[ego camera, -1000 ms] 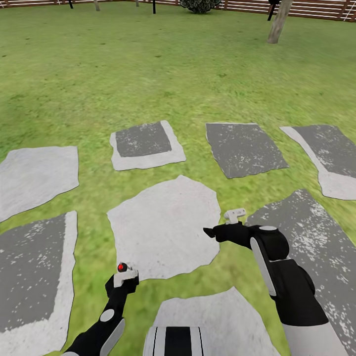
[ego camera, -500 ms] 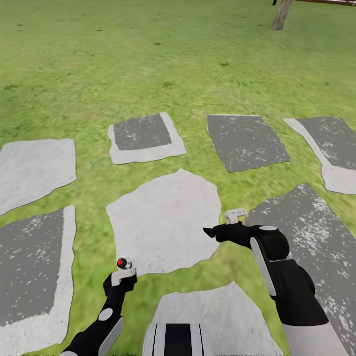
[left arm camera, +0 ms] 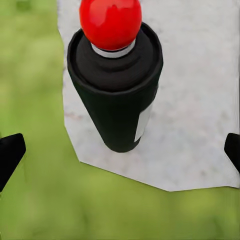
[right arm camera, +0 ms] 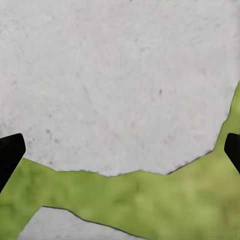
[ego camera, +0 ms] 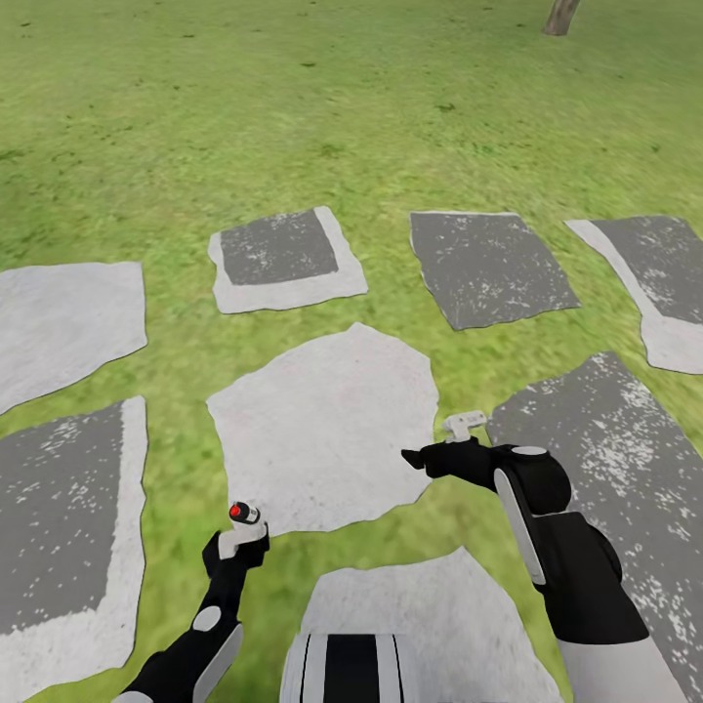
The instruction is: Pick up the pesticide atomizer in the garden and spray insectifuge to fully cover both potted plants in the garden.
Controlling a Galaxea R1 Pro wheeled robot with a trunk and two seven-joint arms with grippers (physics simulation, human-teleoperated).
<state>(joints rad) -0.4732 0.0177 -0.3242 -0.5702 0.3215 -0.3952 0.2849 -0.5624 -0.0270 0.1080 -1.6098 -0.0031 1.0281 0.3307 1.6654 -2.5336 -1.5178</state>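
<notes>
The pesticide atomizer (left arm camera: pixel 116 85), a dark bottle with a red spray head (left arm camera: pixel 110 21), stands upright on a pale stepping slab (ego camera: pixel 327 430) near its left edge, just beyond the left gripper (ego camera: pixel 239 547), whose fingers are spread. The right gripper (ego camera: pixel 415 457), fingers apart, hovers over the slab's right edge amid lawn (ego camera: pixel 293 98).

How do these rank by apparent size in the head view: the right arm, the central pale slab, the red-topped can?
1. Central pale slab
2. Right arm, enlarged by nearness to the camera
3. Red-topped can
</notes>
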